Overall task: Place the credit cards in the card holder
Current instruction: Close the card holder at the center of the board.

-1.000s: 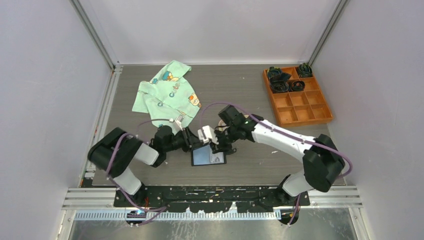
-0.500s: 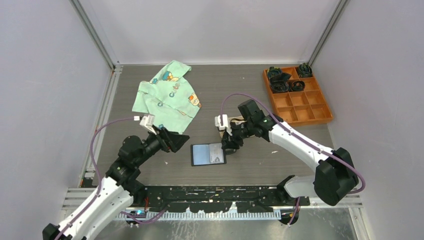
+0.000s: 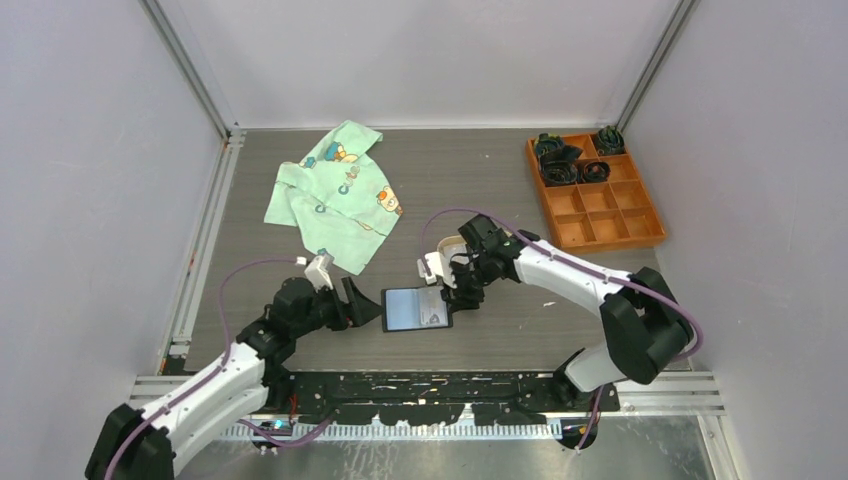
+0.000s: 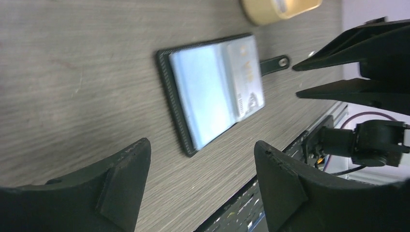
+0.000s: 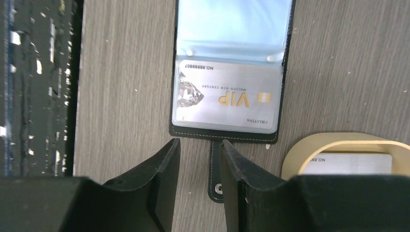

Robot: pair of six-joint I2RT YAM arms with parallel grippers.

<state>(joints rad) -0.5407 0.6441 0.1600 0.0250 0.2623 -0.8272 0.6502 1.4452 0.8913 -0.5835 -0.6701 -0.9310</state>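
Trouble sat mostly at the snap tab [image 5: 216, 174]. Your right gripper [image 5: 200, 142] hovered over it, fingers a little apart and holding nothing, just beside the tab edge of the card holder [image 3: 416, 308]. The holder lay open and flat on the table [image 5: 121, 96], with one silver VIP card [image 5: 227, 99] already in its clear sleeve. A downward nudge there could have caught the tab and dragged the holder or flipped it shut — the leather looked light and nothing pinned it.

Your left gripper [image 3: 368, 305] stood at the holder's other end, jaws wide apart and empty, so it was no anchor either. Closing in carelessly, it could have shoved the holder toward the right arm.

A second card [image 5: 348, 163] lay in the beige tray [image 5: 295, 159] just beside the tab. Reaching for it with jaws that narrow risked scraping the rim and sliding the tray — and a thin card lying flat gave little edge to pinch. The empty sleeve [image 5: 232, 29] looked slack; a card fed at a tilt could have jammed at its mouth.
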